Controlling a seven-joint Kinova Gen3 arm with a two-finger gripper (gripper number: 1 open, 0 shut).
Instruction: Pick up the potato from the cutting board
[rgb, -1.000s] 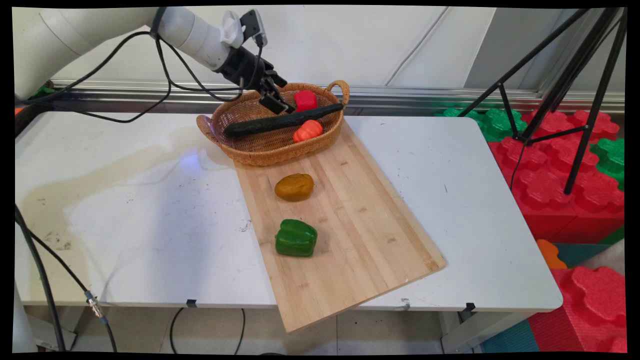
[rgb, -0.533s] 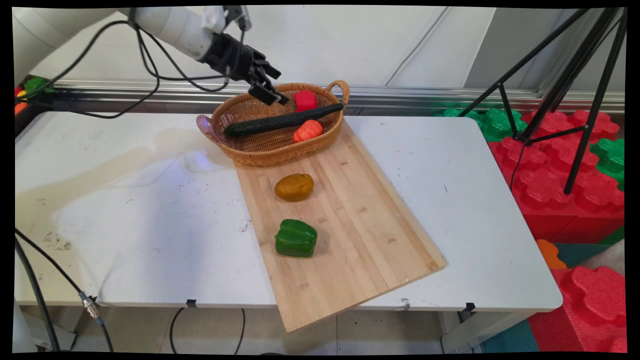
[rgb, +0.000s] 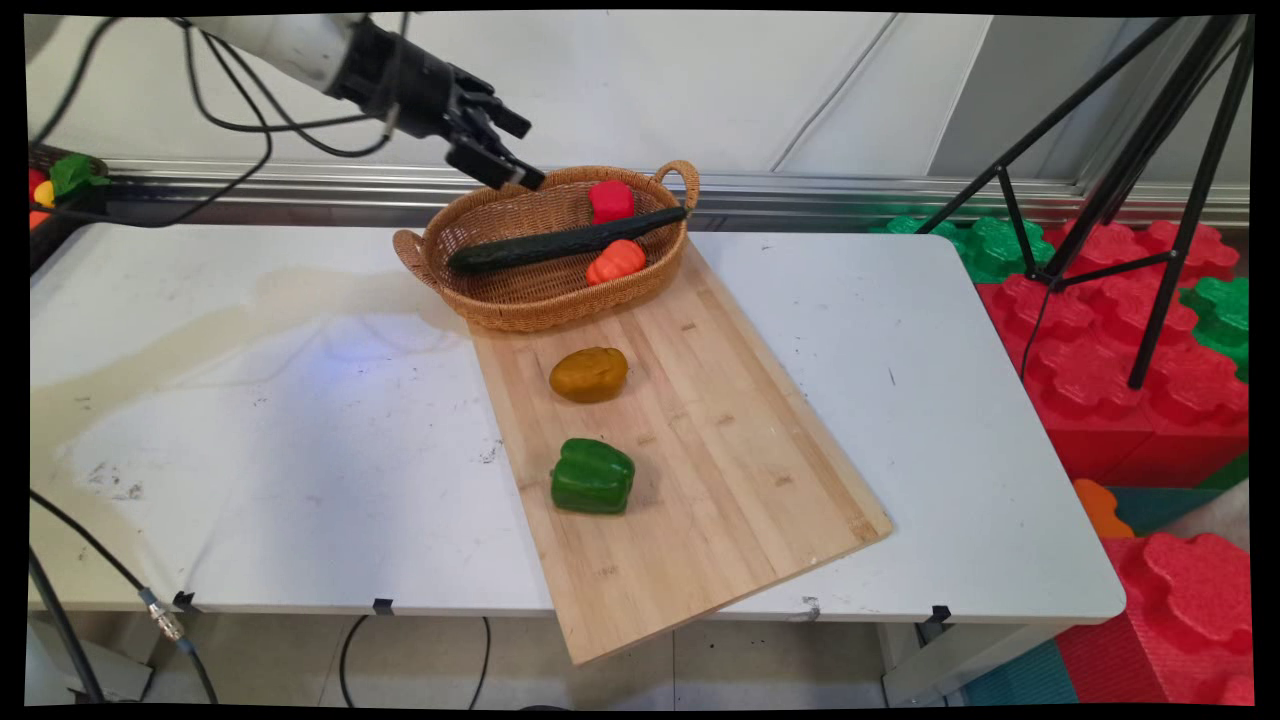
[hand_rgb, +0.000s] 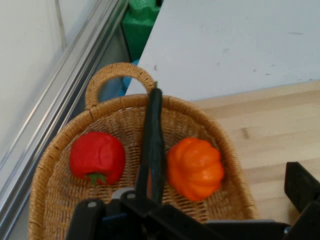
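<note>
My gripper (rgb: 522, 152) hangs open and empty above the back left rim of a wicker basket (rgb: 540, 295). In the basket a long dark green cucumber (rgb: 560, 243) lies across, with a red pepper (rgb: 610, 200) behind it and an orange pepper (rgb: 616, 261) in front. The hand view looks down into the basket (hand_rgb: 50, 165): the cucumber (hand_rgb: 152, 135) runs between the red pepper (hand_rgb: 96, 156) and the orange pepper (hand_rgb: 195, 168). One black finger (hand_rgb: 301, 186) shows at the right edge, far from the other.
The basket stands on the far end of a wooden cutting board (rgb: 720, 450) lying slantwise on the white table (rgb: 250, 400). A brown potato (rgb: 589, 374) and a green pepper (rgb: 592, 476) lie on the board. A black tripod (rgb: 1150, 200) and foam blocks stand to the right.
The gripper has risen out of the basket and drawn back to the upper left. The vegetables and the basket have not moved.
</note>
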